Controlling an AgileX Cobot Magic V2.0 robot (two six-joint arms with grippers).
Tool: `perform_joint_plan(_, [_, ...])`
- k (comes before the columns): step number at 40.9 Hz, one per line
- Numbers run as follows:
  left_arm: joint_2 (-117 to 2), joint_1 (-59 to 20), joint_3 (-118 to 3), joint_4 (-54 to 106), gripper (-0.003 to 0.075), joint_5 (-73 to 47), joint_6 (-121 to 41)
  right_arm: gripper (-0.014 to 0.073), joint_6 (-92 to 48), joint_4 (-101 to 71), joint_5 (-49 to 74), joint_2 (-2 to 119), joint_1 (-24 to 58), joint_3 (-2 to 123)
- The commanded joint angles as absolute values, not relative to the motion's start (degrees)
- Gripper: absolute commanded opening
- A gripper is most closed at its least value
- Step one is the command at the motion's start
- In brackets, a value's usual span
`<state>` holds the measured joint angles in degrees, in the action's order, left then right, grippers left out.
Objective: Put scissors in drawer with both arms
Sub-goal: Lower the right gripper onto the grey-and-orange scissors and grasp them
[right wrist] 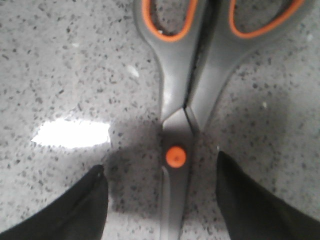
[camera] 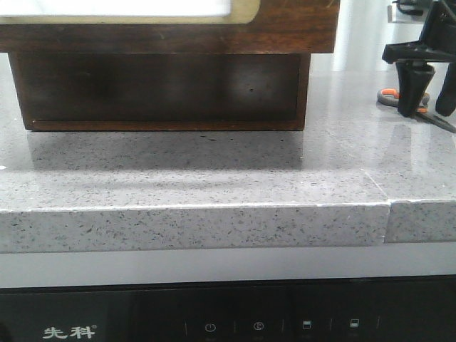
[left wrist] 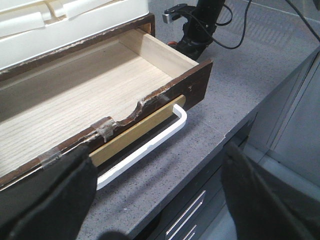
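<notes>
While the scissors lay flat on the speckled grey counter, well to the right of the drawer, we saw grey handles, orange-lined loops and an orange pivot. Our right gripper stood wide, straddling them just beyond that pivot. The drawer stood pulled out, pale wood bare inside. Our left gripper spread wide before its front.

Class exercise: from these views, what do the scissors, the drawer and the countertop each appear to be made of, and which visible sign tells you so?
Scissors: matte grey handles with orange loop linings and pivot cap, probably plastic.
Drawer: wood, with a pale raw-grained floor and a dark brown stained front, chipped along its top edge.
Countertop: glossy grey speckled surface with reflections, likely stone or quartz composite.
</notes>
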<state>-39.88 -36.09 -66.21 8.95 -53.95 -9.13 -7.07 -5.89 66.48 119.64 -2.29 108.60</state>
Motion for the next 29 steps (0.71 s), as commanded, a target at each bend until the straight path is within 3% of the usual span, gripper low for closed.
perform_joint_plan(1, [-40.3,-36.5,-68.0,9.5,0.0512,-49.6,-8.7,0.0486,-7.9,-6.3,66.5,117.2,-2.6,111.4])
perform_joint_plan(8, [-40.3,-36.5,-68.0,9.5,0.0512,-49.6,-8.7,0.0481,-7.9,-5.7,66.8,118.4,-2.6,111.6])
perform_joint_plan(19, [-40.3,-36.5,-68.0,9.5,0.0512,-49.6,-8.7,0.0193,-7.9,-5.6,66.9,118.8,-2.6,111.6])
perform_joint_plan(29, [-40.3,-36.5,-68.0,9.5,0.0512,-49.6,-8.7,0.0048,-7.9,-5.6,67.2,118.8,-2.6,111.6])
